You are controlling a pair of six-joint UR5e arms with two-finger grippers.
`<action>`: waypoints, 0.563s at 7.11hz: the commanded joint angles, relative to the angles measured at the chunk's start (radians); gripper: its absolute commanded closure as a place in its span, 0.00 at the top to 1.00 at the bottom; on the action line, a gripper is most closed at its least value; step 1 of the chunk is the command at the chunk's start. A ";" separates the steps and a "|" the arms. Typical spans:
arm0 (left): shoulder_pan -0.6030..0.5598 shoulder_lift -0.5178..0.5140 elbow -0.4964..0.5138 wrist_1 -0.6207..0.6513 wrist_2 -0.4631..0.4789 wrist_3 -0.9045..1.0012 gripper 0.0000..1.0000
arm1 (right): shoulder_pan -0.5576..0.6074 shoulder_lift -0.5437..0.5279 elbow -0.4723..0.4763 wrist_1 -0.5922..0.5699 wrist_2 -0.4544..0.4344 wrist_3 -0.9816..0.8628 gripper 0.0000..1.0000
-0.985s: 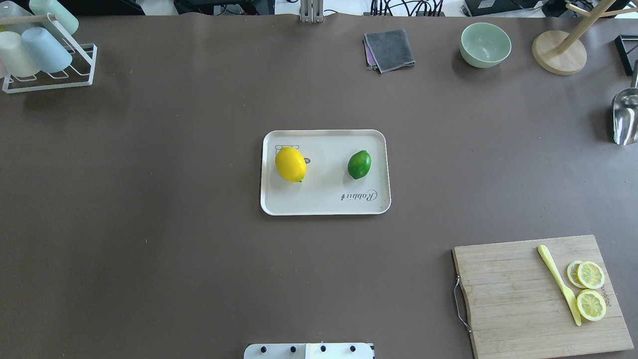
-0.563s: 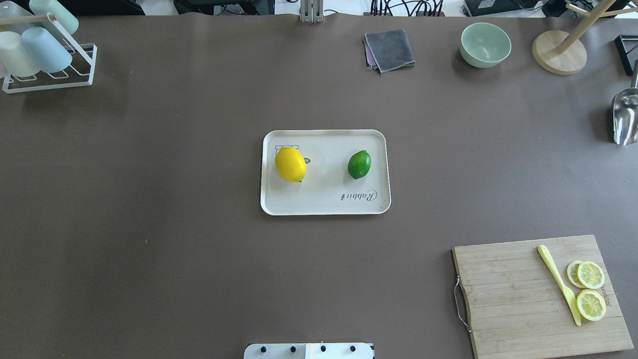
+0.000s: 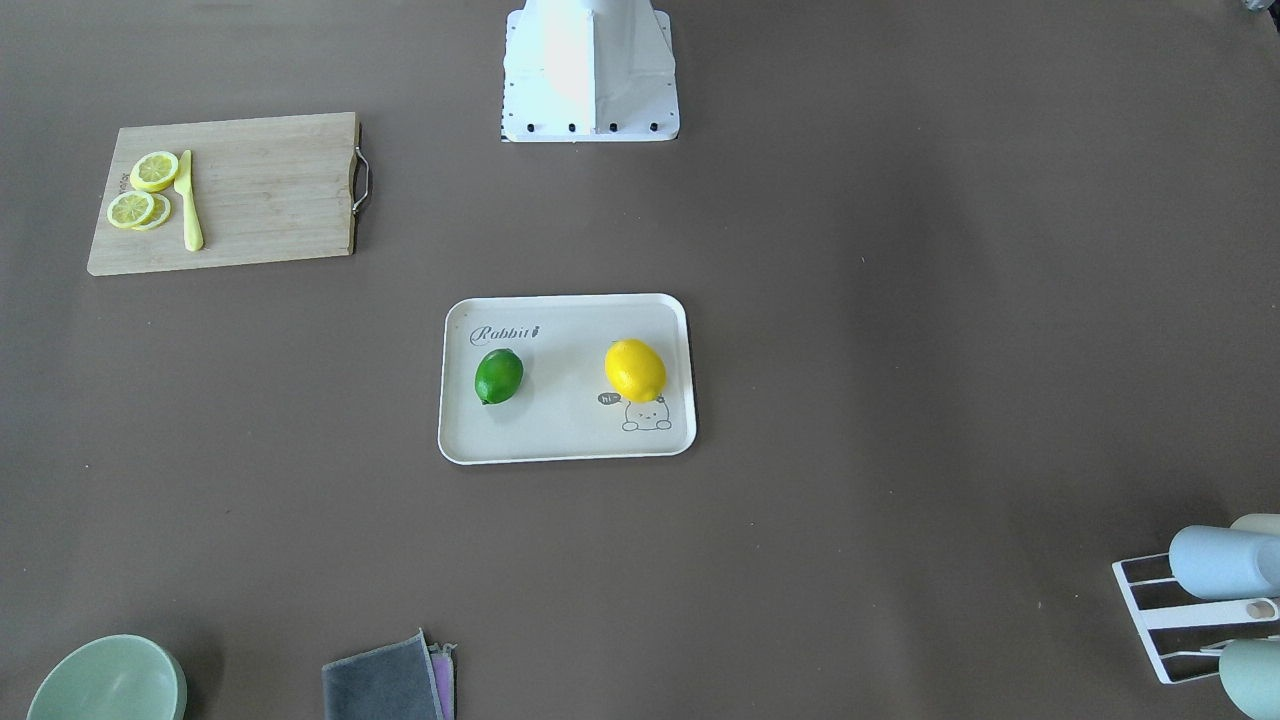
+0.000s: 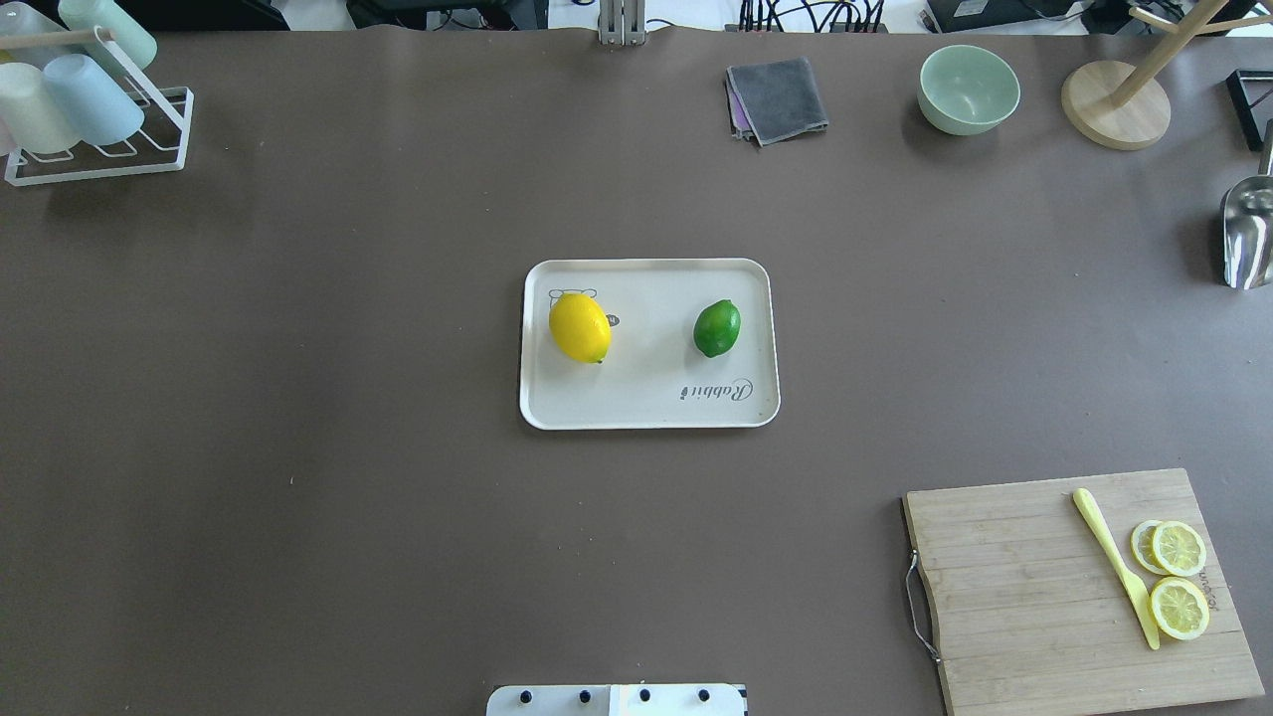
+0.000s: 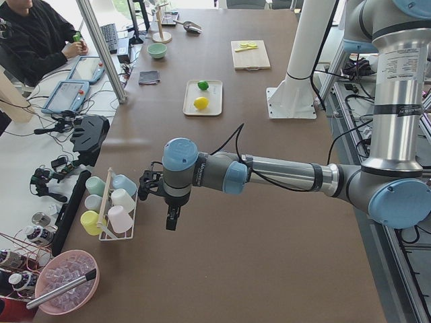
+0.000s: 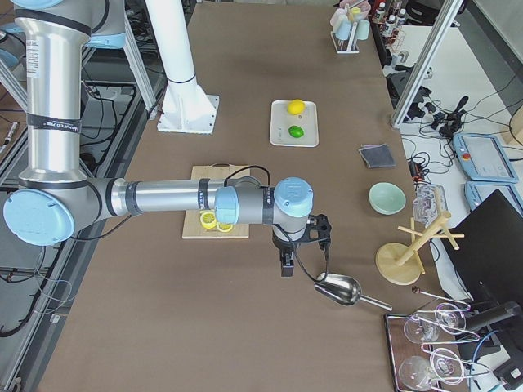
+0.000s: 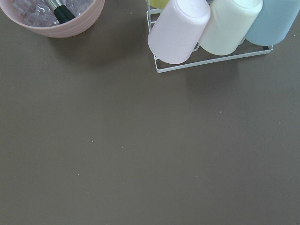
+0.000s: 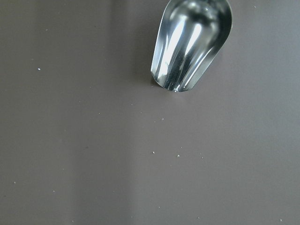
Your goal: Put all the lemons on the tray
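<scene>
The bright yellow lemon [image 4: 580, 327] and the glossy green lemon [image 4: 717, 328] both lie on the cream-white "Rabbit" tray [image 4: 646, 403] at the table's middle. They also show in the front-facing view, the yellow lemon [image 3: 635, 370] and the green lemon [image 3: 498, 376] apart from each other. My left gripper [image 5: 172, 219] hangs over the table's left end beside the cup rack, far from the tray. My right gripper [image 6: 285, 265] hangs over the right end near a metal scoop. Both show only in the side views, so I cannot tell whether they are open or shut.
A wooden cutting board [image 4: 1024, 597] with lemon slices [image 4: 1179, 548] and a yellow knife lies front right. A cup rack [image 4: 90, 109] stands back left. A grey cloth [image 4: 778, 99], green bowl [image 4: 969, 89], wooden stand [image 4: 1114, 104] and metal scoop [image 4: 1248, 234] are back right.
</scene>
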 commanded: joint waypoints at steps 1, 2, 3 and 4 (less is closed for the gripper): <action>0.000 -0.002 0.002 0.000 0.000 0.001 0.98 | 0.000 -0.001 -0.001 0.001 -0.001 0.000 1.00; 0.000 -0.003 0.005 0.000 0.000 0.001 0.98 | 0.000 -0.010 -0.001 0.005 -0.003 0.000 1.00; 0.000 -0.005 0.007 0.000 0.000 0.001 0.98 | 0.000 -0.012 0.000 0.007 0.000 0.000 1.00; 0.000 -0.005 0.007 0.000 0.000 0.001 0.98 | 0.000 -0.009 0.000 0.007 0.000 0.000 1.00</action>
